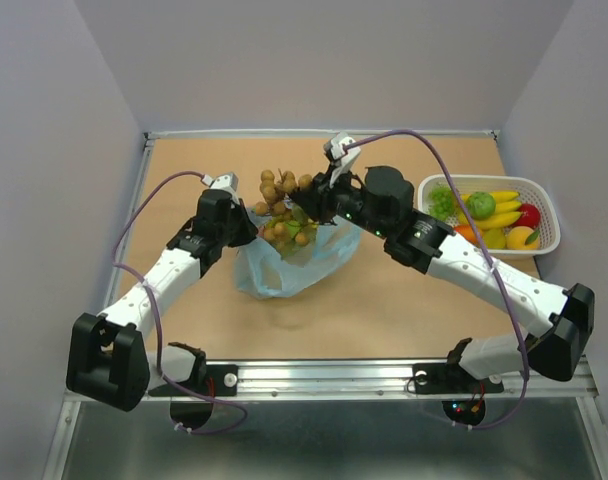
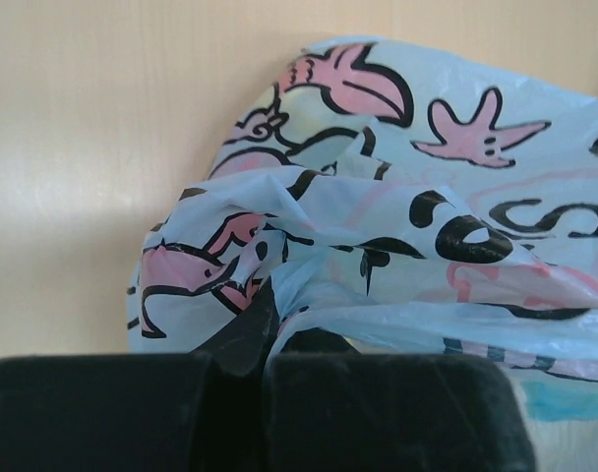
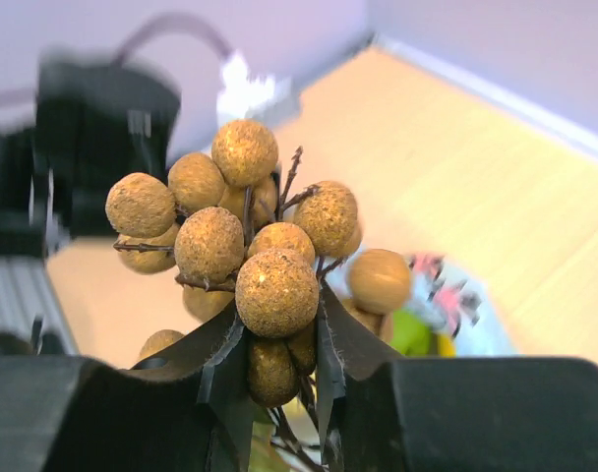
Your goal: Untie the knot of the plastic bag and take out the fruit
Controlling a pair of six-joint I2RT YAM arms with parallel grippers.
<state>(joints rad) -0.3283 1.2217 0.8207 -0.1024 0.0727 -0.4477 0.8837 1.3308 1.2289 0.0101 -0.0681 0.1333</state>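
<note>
Clamping the brown bunch (image 3: 276, 290) by its lower stems, the right pincer (image 3: 279, 398) stands partly closed, the fruit raised just above the plastic bag (image 1: 284, 272). Beside it the left pincer (image 2: 242, 366), fully closed, pinches a fold of that bag. Well right of the right pincer, a white basket (image 1: 550, 215) rests on the bench (image 1: 404, 300).

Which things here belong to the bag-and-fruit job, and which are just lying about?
In the job: plastic bag, pinched by left gripper; brown fruit bunch, held by right gripper above it.
Lying about: white basket, toy fruit inside.
</note>
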